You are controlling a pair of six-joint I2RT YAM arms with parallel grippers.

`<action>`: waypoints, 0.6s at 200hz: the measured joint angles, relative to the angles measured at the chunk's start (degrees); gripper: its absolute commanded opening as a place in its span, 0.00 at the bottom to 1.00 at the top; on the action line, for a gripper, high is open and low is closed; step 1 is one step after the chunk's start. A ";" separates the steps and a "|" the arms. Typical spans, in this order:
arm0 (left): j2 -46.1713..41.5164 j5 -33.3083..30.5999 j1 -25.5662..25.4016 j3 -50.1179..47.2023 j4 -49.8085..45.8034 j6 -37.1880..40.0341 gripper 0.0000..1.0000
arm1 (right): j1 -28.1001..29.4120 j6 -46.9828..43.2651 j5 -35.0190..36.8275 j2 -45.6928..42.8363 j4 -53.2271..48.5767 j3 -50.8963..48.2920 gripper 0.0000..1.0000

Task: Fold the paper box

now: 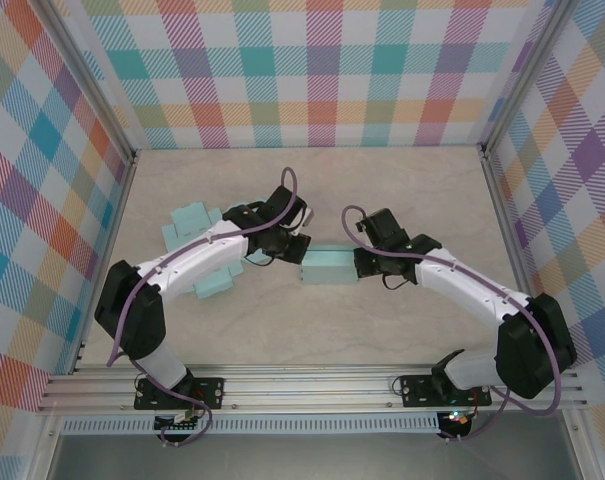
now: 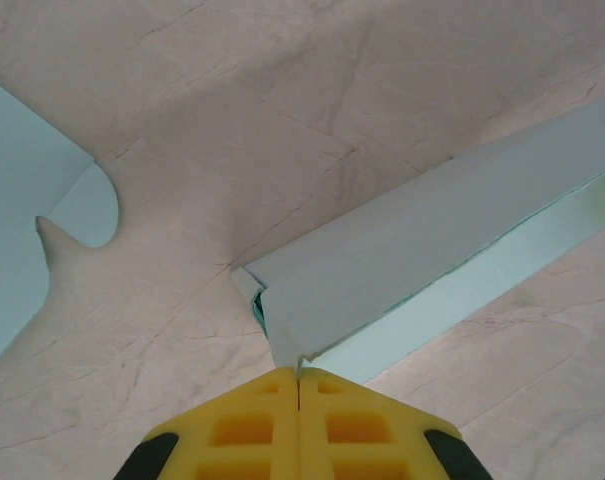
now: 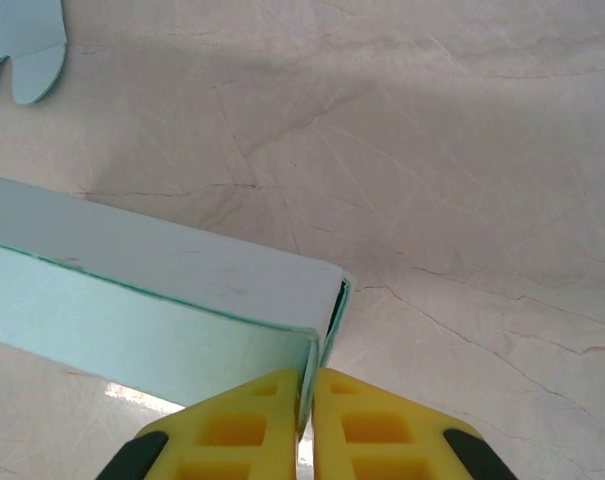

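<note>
Pale-blue folded paper box (image 1: 328, 266) blocking centre; flat pale-blue paper cutout (image 1: 187, 225) crowding centre-left; marbled beige tabletop (image 1: 312, 180) lying open above.

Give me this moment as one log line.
left gripper: shut on box left end | right gripper: part open around box right end | box: on table | flat cutout: partly under left arm

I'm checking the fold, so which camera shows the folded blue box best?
Top external: the whole box lies between the left gripper and right gripper. Each wrist view shows one end close up.
</note>
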 measured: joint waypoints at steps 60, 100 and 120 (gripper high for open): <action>-0.02 4.83 2.08 0.00 1.05 -4.66 0.02 | 0.98 -0.02 2.82 0.83 1.03 0.22 0.12; -0.02 6.54 2.47 -0.07 2.93 -7.13 0.01 | 1.31 -0.02 4.59 1.31 1.11 0.44 0.12; -0.02 6.58 2.51 -0.17 3.50 -7.63 0.00 | 1.53 -0.02 5.16 1.31 1.09 0.44 0.12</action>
